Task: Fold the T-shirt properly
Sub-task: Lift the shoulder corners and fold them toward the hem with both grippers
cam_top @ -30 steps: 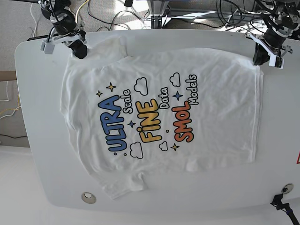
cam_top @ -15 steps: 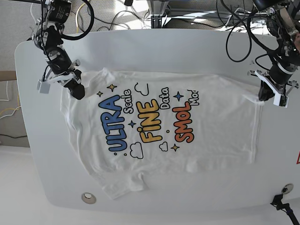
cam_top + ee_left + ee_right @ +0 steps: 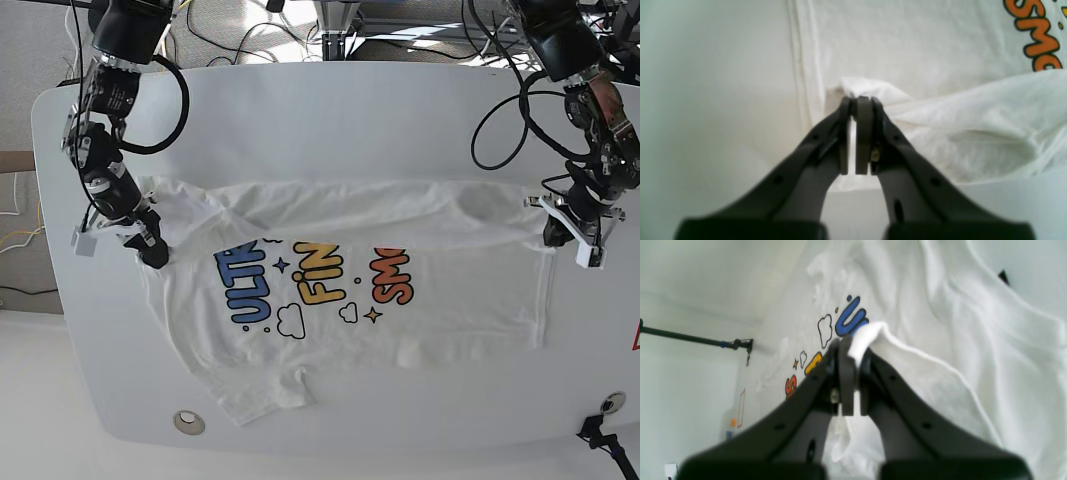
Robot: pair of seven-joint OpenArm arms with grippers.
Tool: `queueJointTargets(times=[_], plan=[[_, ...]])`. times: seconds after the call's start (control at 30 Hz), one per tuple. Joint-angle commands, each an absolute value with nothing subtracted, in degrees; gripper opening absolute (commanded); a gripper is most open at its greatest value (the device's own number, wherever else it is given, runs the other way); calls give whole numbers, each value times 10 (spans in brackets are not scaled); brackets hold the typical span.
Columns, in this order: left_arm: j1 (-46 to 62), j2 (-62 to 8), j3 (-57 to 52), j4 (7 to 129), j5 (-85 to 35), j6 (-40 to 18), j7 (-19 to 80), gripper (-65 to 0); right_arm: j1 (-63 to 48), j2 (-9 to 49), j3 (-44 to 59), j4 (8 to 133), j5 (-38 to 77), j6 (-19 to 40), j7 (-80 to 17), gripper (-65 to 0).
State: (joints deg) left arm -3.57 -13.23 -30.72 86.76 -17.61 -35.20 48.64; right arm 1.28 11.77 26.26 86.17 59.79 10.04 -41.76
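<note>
T-shirt (image 3: 350, 300) spread on white table (image 3: 330, 110), top edge doubled over upper half of print. Left gripper (image 3: 556, 236) clamped on hem corner. Right gripper (image 3: 153, 250) pinched on fabric at shoulder end.

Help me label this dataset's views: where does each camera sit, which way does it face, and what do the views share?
Base: overhead, looking down on the table, the T-shirt and both arms.
Left wrist: on the left arm, looking along the left end effector, shut on the T-shirt's hem corner.
Right wrist: on the right arm, looking along the right end effector, pinching a shirt edge.
Shared: all three show the T-shirt's coloured print; base also shows both end effectors.
</note>
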Motion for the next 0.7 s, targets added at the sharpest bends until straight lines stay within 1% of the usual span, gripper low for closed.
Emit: queueJointTargets(times=[0.0,0.17,0.3,0.5,0.67], plan=[[-57,-143,-309,865,-183,-352,474,-650,35,127,264,851,608,109,-406,-650],[-93,-145,-309,815,-183,-352,473,-650,79,127,264,800,608,110,-406,-650],[-97,-145,-291,809,-181,-352,472,-650,102,126,264,770,607,110,-406,-650],[-102,-145,-258,791,-138,-352,409,-650,138,127,264,714,607,111,-406,-650],[-136,-154,-257,747,-116,-353,405,-650,143,127,263,705,607,111,-405,-650]])
